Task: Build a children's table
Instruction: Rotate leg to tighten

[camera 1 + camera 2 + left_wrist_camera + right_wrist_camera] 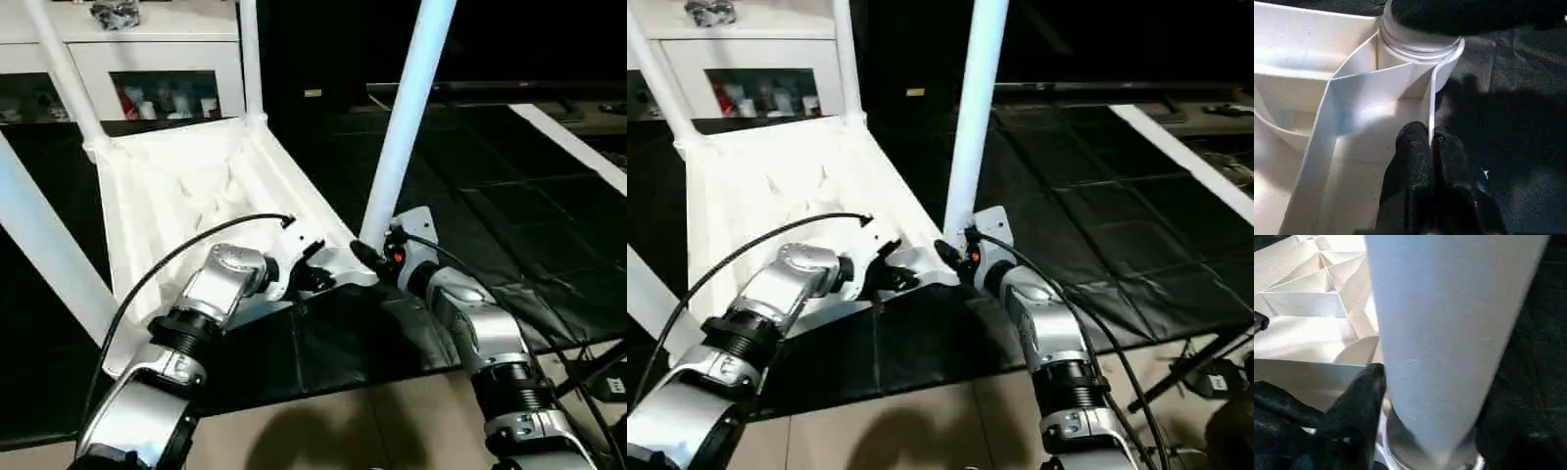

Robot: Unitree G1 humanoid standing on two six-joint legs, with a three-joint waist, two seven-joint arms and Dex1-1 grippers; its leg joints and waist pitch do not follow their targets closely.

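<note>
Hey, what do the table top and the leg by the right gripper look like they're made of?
Table top: seemingly moulded white plastic, matte, with thin ribs underneath. Leg: smooth white tube, slight sheen, probably plastic too.

White glass-door cabinet behind; black worktable covering below.

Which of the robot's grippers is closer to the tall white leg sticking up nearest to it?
Right. The right gripper is around the base of that leg at its corner socket. The left gripper is shut on the tabletop's edge wall, just beside that socket.
</note>
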